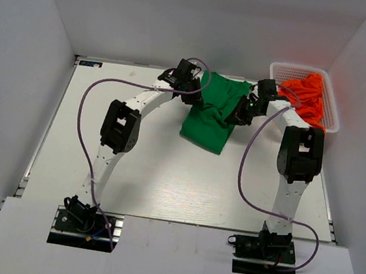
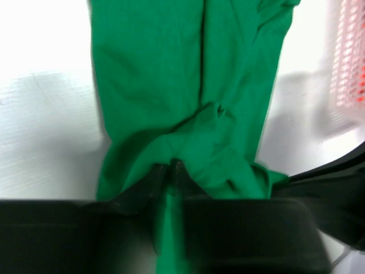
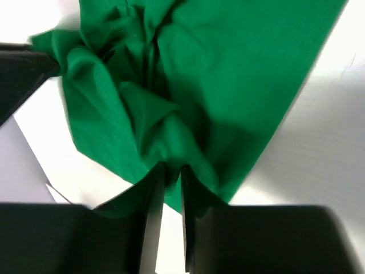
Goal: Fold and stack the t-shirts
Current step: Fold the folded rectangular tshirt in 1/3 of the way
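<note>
One green t-shirt [image 1: 216,111]: left pincer [image 2: 171,167] nips it; right pincer [image 3: 173,166] barely parted, hold unclear.

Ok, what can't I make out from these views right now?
How many orange t-shirts are in the basket: top view, one bunched heap.
Parts of the side edges of the green t-shirt: top view, the left hand and right hand cover them.
Whether the right hand pinches cloth: right wrist view, folds bury its tips.
Basket contents: left wrist view, blurred, cut off at the right edge.
</note>
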### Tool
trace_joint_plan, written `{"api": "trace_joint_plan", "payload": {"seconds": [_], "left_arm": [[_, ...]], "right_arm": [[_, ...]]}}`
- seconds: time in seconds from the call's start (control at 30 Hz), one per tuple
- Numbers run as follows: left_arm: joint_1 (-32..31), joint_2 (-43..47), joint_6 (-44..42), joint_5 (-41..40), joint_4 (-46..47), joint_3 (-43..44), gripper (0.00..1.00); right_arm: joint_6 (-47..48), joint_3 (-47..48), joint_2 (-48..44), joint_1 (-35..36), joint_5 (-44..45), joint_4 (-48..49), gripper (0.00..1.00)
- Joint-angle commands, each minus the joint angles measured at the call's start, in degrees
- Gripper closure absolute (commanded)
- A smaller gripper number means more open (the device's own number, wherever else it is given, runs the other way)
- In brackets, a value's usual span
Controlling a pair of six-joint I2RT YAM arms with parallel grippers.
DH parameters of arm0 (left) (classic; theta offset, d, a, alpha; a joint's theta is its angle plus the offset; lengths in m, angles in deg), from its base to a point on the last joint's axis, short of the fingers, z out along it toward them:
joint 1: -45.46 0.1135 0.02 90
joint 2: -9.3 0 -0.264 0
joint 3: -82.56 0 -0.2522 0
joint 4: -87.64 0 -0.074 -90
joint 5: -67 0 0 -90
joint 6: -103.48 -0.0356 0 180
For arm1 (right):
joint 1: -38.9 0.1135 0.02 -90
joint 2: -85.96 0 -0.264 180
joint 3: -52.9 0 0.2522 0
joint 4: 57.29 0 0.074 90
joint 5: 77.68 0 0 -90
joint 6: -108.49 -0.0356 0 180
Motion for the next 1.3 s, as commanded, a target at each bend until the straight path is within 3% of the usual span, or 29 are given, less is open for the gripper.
{"api": "trace_joint_plan", "payload": {"seconds": [0.0,0.03,0.07,0.17,0.23,0.3,0.53,0.6,0.73,0.83,1.03,1.27], "left_arm": [[0.59,0.70,0.61,-1.74,2.75,2.50,0.59],[0.59,0.70,0.61,-1.75,3.28,3.98,0.16],[1.20,0.70,-0.61,-1.75,3.29,5.04,0.01],[1.73,1.92,-1.93,-2.45,2.58,7.60,0.00],[1.73,5.59,-2.56,-3.24,2.58,5.15,0.00],[1.73,8.33,-2.56,-2.46,2.58,1.04,0.00],[-0.11,12.30,-3.08,9.57,3.90,-6.72,0.00],[-0.11,12.30,-2.39,15.11,5.48,-10.40,0.00],[-0.11,11.25,-1.68,18.53,4.69,-14.63,0.00],[1.64,11.25,-0.55,27.04,10.30,-22.26,0.00],[2.17,10.10,-1.33,25.23,10.76,-27.12,0.00],[2.70,8.34,-3.87,25.85,8.82,-26.59,0.00]], "right_arm": [[0.57,4.12,0.58,-0.71,0.03,2.97,0.75],[0.65,5.00,0.50,-0.97,0.74,2.36,0.67],[0.57,5.36,0.49,-0.97,2.05,2.01,0.63],[1.18,5.45,-2.13,-0.89,6.27,1.39,0.42],[2.67,4.05,-5.11,-0.45,8.73,1.30,0.29],[3.64,0.82,-7.92,-0.27,8.74,2.26,0.10],[2.25,-8.69,-14.01,1.66,2.95,10.78,0.10],[1.02,-8.87,-12.95,1.75,0.40,13.59,0.10],[-1.54,-9.49,-10.33,1.49,-2.24,19.40,0.10],[-3.21,-9.40,-7.25,1.23,-5.13,23.79,0.10],[-7.69,-8.87,1.63,0.87,-6.29,32.04,0.10],[-7.96,-10.99,4.28,0.08,-1.81,31.10,0.10]]}}
